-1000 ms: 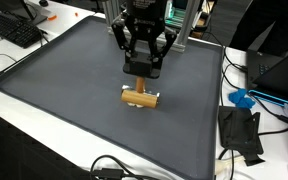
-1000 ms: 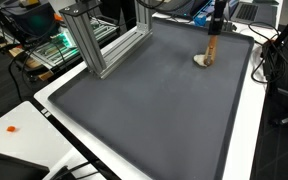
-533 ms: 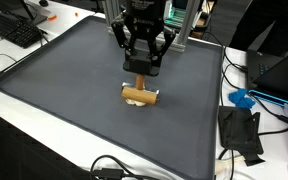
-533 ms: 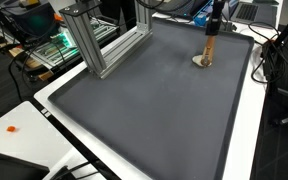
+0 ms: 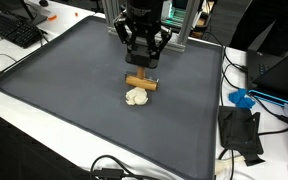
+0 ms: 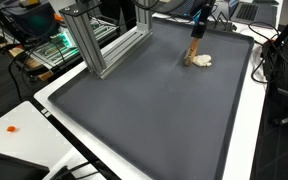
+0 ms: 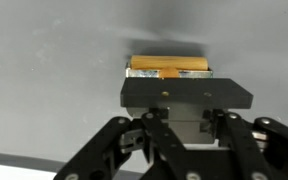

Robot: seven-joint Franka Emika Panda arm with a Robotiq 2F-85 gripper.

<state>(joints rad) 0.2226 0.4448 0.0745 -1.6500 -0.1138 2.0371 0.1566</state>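
The tool (image 5: 142,72) is clenched on the handle of a short wooden roller (image 5: 141,83). In the wrist view a black plate hides most of the handle, leaving the roller in sight as a smooth tan strip with bright edges. The arm comes straight down, wrist vertical, its upper part cut off at the top of both exterior views. The roller hangs level just beside a pale, lumpy, crumpled thing (image 5: 136,97) lying on the dark grey matte mat (image 5: 64,90) that covers the white counter (image 5: 59,14); whether they touch cannot be made out. In an exterior view the roller (image 6: 195,45) reads as a tilted streak beside the lump (image 6: 201,60).
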